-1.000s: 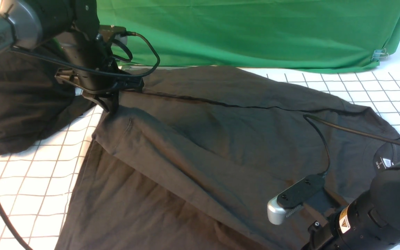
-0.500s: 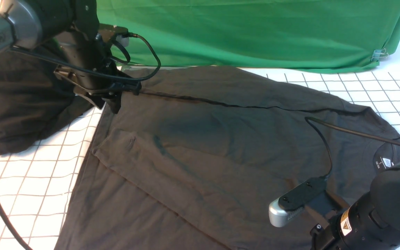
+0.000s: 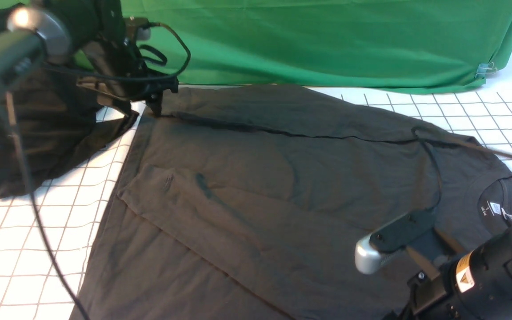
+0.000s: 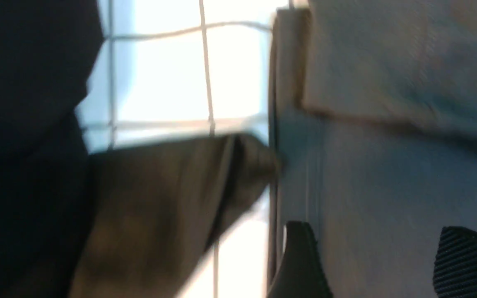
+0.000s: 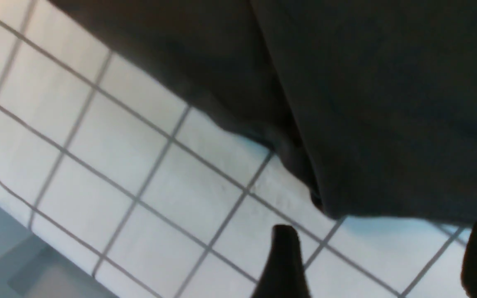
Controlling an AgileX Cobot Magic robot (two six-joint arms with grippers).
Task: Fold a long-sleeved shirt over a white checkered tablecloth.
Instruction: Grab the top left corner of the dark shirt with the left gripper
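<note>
The long-sleeved shirt (image 3: pixel 282 178) lies spread on the white checkered tablecloth (image 3: pixel 38 231), a folded flap resting flat across its near half. Its collar with the white neck label (image 3: pixel 496 209) points right. My left gripper (image 3: pixel 144 107) hovers at the shirt's far left corner, open and holding nothing. In the left wrist view that gripper (image 4: pixel 375 229) has bare shirt cloth (image 4: pixel 387 165) between its fingers. My right gripper (image 5: pixel 381 231) is open over the tablecloth (image 5: pixel 118 165), just off the shirt's edge (image 5: pixel 367 103). The bottom edge of the front view cuts it off.
A blacker mass of cloth (image 3: pixel 38 129) lies heaped at the far left, under my left arm. Green fabric (image 3: pixel 327 40) hangs across the back, held by a clip (image 3: pixel 487 69). The right arm's cable (image 3: pixel 434 178) loops above the shirt near the collar.
Both grippers opened. The left one let go of the lifted fold, which dropped flat, then drew back to the far corner. The right arm shifted slightly up.
</note>
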